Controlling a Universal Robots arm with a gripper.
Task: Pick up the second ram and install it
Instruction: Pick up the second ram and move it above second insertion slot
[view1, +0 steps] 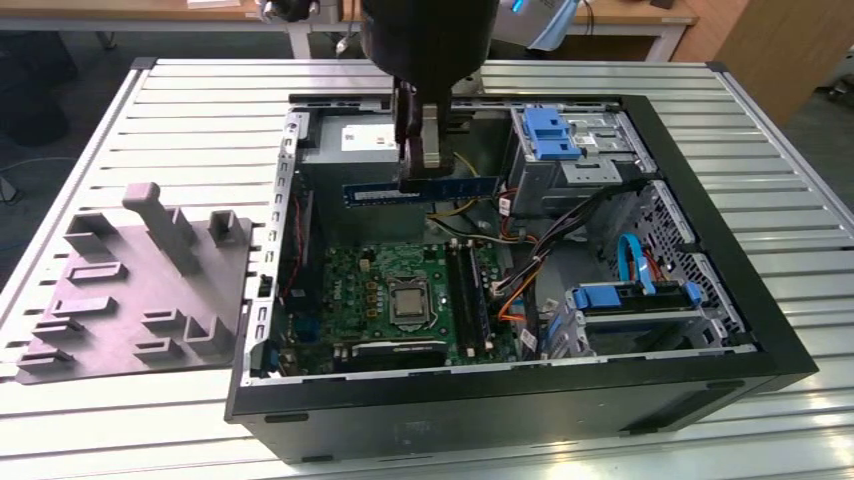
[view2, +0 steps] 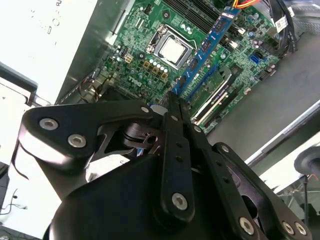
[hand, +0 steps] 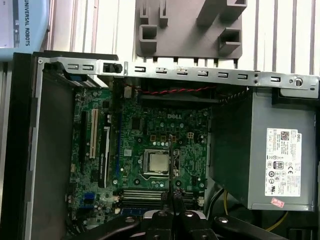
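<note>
We have the ram (view1: 474, 188) in the air inside the open case (view1: 767, 350), toward its far wall. It is held level, with its long edge running from the exterior view's left to its right. It sits just in front of the power supply (view1: 350, 140) and, as we judge it, well clear above the far edge of the motherboard (view1: 354, 290). The gripper (view1: 424, 172) comes straight down and pinches it near the middle, pressed flat against its two faces. In the second wrist view the ram (view2: 206, 46) runs straight out from between the closed fingertips.

The long black memory slots (view1: 467, 285) lie just beside the processor socket (view1: 404, 303), on the side toward the exterior view's right. They run from the case's near wall toward its far wall, so the ram hangs crosswise to them. To do this step well, we think the long edge must be brought in line with a free slot while there is height to spare. The contact edge should stay level, so both ends meet the slot together.

We cannot tell which slot is free, whether the end latches stand open, or which way the notch faces. Each of these matters before any pressing. The cables (view1: 527, 270) crowd the side of the slots toward the exterior view's right and could snag an end of the ram. A pinch on so thin a part may also let it tilt, so we would favour a slow, straight, vertical push.
</note>
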